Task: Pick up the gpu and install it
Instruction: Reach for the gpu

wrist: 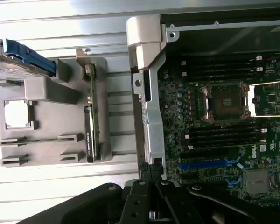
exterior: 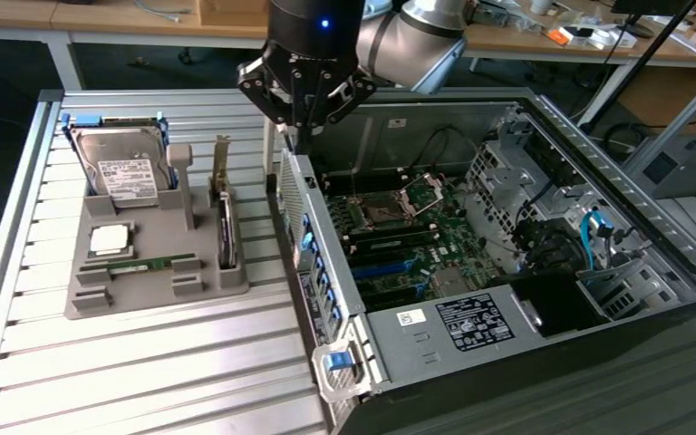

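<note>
Plainly, the moulded grey plastic holder tray (exterior: 142, 292) (wrist: 46, 88) carries four parts. A boxy silver hard drive with a white label (exterior: 124, 172) (wrist: 18, 56) stands upright in the slot at one end. A small square silvery processor chip (exterior: 110, 238) (wrist: 16, 114) lies flat in a recess beside it, and a slim green memory stick (exterior: 149, 265) (wrist: 37, 140) lies in a groove further along. The gpu (exterior: 225, 227) (wrist: 91, 116) stands on its edge in the slot along the tray's side nearest the computer.

The gpu is a thin, flat, dark circuit card, and its long narrow silvery metal bracket rises at the end towards the hard drive. Nothing touches it.

The open grey metal computer case (exterior: 638, 227) (wrist: 147, 37) lies on its side just beside the tray. Inside it are a green motherboard (exterior: 409, 236) (wrist: 224, 140) with a bare metal processor socket (exterior: 387, 210) (wrist: 224, 102), drive cages and cables.

The jaws of the silver-and-black robot arm (exterior: 427, 41) are pressed together and hold nothing. They hang above the case wall that faces the tray, near the gpu's bracket but apart from it.

Both tray and case rest on a ribbed aluminium worktop (exterior: 142, 362) (wrist: 60, 28). Behind it stand wooden desks (exterior: 106, 14) strewn with cables and small items.
</note>
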`<move>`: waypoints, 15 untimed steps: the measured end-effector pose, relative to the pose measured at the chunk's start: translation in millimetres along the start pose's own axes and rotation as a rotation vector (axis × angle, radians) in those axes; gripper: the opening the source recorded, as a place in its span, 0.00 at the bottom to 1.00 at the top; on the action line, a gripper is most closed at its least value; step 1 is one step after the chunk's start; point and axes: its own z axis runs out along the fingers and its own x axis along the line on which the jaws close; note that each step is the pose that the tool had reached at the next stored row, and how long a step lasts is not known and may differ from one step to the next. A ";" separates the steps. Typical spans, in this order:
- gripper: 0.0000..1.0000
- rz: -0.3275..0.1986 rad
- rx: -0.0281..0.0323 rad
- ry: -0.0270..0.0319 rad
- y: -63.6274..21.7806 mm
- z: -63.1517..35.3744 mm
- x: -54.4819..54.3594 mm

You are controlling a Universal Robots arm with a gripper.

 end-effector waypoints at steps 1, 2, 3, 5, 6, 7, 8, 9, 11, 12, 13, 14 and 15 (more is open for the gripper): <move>0.11 0.000 0.0000 0.0000 -0.1 0.0 0.5; 0.11 0.000 0.0001 0.0000 -0.1 -0.1 1.0; 0.11 0.000 0.0000 0.0000 -0.1 0.0 1.5; 0.11 0.000 0.0001 0.0001 -0.2 -0.1 2.6; 0.11 0.000 0.0001 0.0001 -0.2 -0.2 3.3; 0.11 0.000 0.0001 0.0000 -0.3 -0.1 3.7; 0.11 0.000 0.0001 0.0000 -0.3 -0.2 4.6; 0.11 0.000 0.0001 0.0000 -0.4 -0.2 5.0; 0.11 0.000 0.0001 0.0000 -0.5 -0.2 6.1; 0.11 0.000 0.0001 0.0000 -0.5 -0.2 6.4; 0.11 0.000 0.0001 0.0001 -0.5 -0.2 7.0; 0.11 0.000 0.0000 0.0000 -0.6 -0.2 7.6; 0.11 0.000 0.0001 0.0000 -0.6 -0.2 7.9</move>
